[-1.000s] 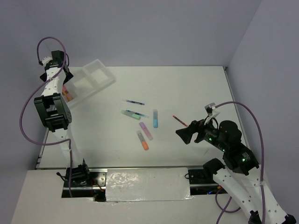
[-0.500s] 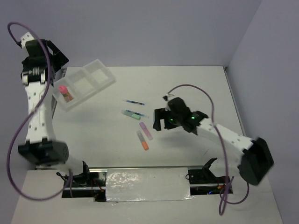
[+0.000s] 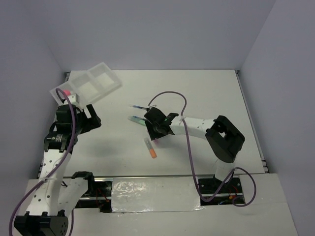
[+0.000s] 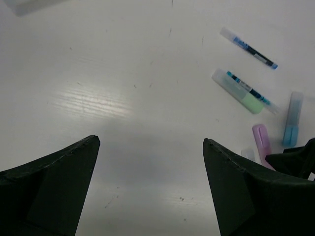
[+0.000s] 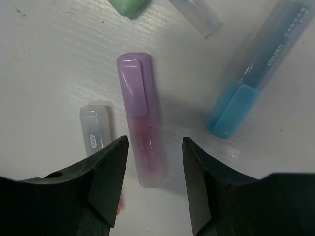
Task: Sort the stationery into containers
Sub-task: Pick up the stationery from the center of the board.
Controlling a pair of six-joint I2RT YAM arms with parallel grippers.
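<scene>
Change: right arm (image 3: 197, 124) has swung in from the right side of the desk (image 3: 211, 93) and now hangs over the marker cluster. The left arm (image 3: 61, 135) has pulled back from the tray towards its base.
Right jaws: half closed and still coming together, straddling the short chunky lilac marker (image 5: 140, 113). A sliver of gap shows on one side, so not pinching yet.
Left jaws: wide open, empty, over bare desk.
Tray: translucent white three-compartment plastic tray (image 3: 114, 82) at the far left, with the stubby pink cylinder (image 3: 64, 92) in its left end compartment.
Loose on desk: chunky blue marker (image 5: 256, 69) just beside the lilac one, orange marker (image 3: 151, 149), green-capped marker (image 3: 137, 119), thin dark-blue pen (image 3: 140, 107).
Meaning: one piece looks sorted. The lilac marker seems next to be lifted and carried to the tray.
</scene>
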